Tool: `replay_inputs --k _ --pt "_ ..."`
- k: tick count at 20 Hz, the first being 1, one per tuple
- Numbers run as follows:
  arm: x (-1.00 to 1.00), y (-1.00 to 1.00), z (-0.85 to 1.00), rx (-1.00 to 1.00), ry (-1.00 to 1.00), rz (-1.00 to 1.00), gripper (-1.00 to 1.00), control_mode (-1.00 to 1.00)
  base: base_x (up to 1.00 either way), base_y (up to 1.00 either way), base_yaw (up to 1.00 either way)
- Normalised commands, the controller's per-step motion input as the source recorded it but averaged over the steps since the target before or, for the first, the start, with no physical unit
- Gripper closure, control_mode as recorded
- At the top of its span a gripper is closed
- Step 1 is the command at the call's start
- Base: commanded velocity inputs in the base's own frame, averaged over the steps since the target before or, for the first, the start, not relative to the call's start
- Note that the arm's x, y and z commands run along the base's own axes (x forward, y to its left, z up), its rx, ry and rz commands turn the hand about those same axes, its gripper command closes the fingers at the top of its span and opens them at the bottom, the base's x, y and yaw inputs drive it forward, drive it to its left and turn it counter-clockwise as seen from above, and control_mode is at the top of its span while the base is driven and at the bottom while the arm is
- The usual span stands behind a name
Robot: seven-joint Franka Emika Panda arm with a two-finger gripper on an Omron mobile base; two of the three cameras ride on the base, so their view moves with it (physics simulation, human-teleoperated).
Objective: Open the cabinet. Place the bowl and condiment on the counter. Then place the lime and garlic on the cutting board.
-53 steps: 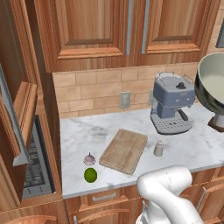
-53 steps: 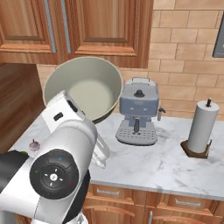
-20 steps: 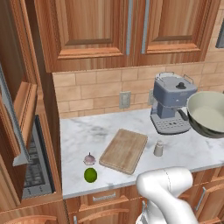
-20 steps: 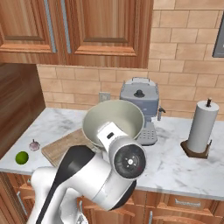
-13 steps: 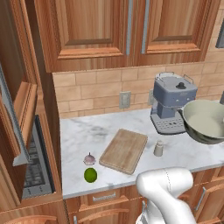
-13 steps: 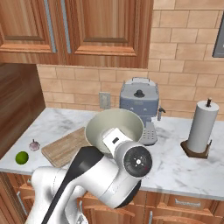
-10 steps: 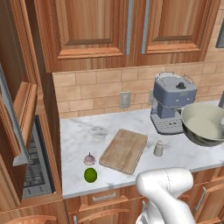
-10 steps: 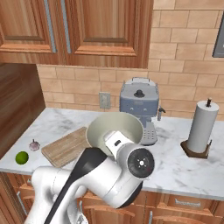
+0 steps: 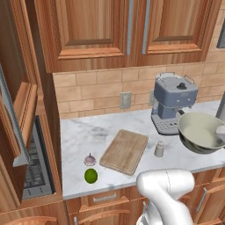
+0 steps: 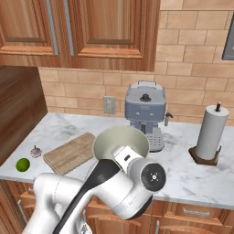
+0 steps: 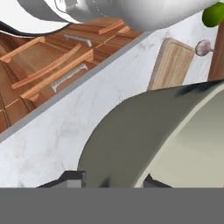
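Observation:
The bowl [image 9: 198,132] [image 10: 119,137], dark outside and cream inside, hangs low over the counter [image 9: 88,132] in front of the coffee machine. My gripper [image 11: 112,181] is shut on the bowl's near rim [image 11: 166,140], one fingertip on each side. The condiment [image 9: 159,149] stands on the counter between bowl and cutting board [image 9: 125,150] [image 10: 71,152]. The garlic [image 9: 90,160] [image 10: 35,151] and the lime [image 9: 91,176] [image 10: 22,164] lie on the marble left of the board. The cabinet door [image 9: 13,118] stands open at far left.
A blue-grey coffee machine [image 9: 173,103] [image 10: 145,112] stands against the brick wall right behind the bowl. A paper-towel roll [image 10: 211,135] is on the counter to the right. Closed wall cabinets [image 9: 127,30] hang overhead. The counter's front edge lies just below the bowl.
The arm has brought the bowl down from high at the right to just above the counter in front of the coffee machine. Everything else stays put.

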Motion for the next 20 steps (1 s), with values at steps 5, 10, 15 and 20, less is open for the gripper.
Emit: replay_inputs --k 5,10,15,20 --pt "0.1 -0.02 -0.39 -0.02 0.0 0.01 1.0 -1.0 0.0 0.0 0.0" --pt "0.16 0.0 -0.34 -0.02 0.0 0.01 1.0 -1.0 0.0 0.0 0.0" --pt "0.16 0.0 -0.19 -0.04 0.0 0.0 1.0 -1.0 0.0 0.0 0.0" --pt "0.17 -0.03 -0.23 -0.02 0.0 0.0 1.0 -1.0 0.0 0.0 0.0"
